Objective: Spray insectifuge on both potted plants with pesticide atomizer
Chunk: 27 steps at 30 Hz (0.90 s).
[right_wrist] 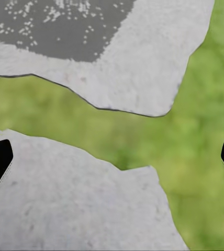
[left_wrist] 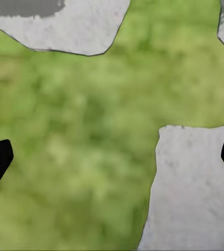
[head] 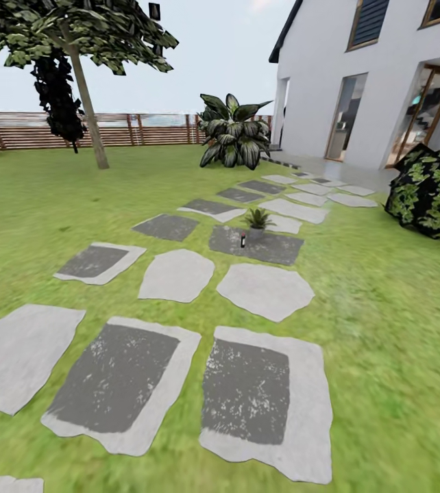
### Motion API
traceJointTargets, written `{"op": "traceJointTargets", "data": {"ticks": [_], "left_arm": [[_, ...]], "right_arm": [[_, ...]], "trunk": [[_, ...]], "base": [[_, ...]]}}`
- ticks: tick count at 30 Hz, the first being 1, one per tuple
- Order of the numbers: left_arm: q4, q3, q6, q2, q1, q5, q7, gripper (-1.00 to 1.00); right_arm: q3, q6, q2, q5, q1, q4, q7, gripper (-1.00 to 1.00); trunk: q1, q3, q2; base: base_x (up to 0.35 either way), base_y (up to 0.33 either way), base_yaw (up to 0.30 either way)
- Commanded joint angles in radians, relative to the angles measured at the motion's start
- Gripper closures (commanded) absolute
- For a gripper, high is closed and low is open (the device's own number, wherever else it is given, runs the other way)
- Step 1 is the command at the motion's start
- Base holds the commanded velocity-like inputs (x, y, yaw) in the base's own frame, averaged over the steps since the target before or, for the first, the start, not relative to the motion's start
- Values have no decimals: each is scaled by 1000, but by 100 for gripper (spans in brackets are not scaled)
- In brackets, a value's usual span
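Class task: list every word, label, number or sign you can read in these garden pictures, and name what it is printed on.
No text can be read.
The pesticide atomizer, on a stepping stone beside a potted plant, is too small to show any label.

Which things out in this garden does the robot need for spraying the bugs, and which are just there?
Needed for the job:
- pesticide atomizer, standing on a dark stepping stone
- potted plant, right behind it

Just there:
- big leafy bush by the fence
- tree
- dark bush near the house
- white house
- wooden fence
- grey stepping stones
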Motion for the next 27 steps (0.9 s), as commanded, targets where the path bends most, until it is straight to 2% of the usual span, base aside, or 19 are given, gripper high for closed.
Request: {"op": "traceJointTargets", "data": {"ticks": [1,27], "left_arm": [[1,3,-3,0,-1,-2,0,-100],[1,3,-3,0,-1,-2,0,-100]], "right_arm": [[0,-3,0,5,-1,1,0,-100],[0,-3,0,6,-1,1,0,-100]], "trunk": [[0,-1,0],[0,-1,0]], "base": [[337,0,0],[337,0,0]]}}
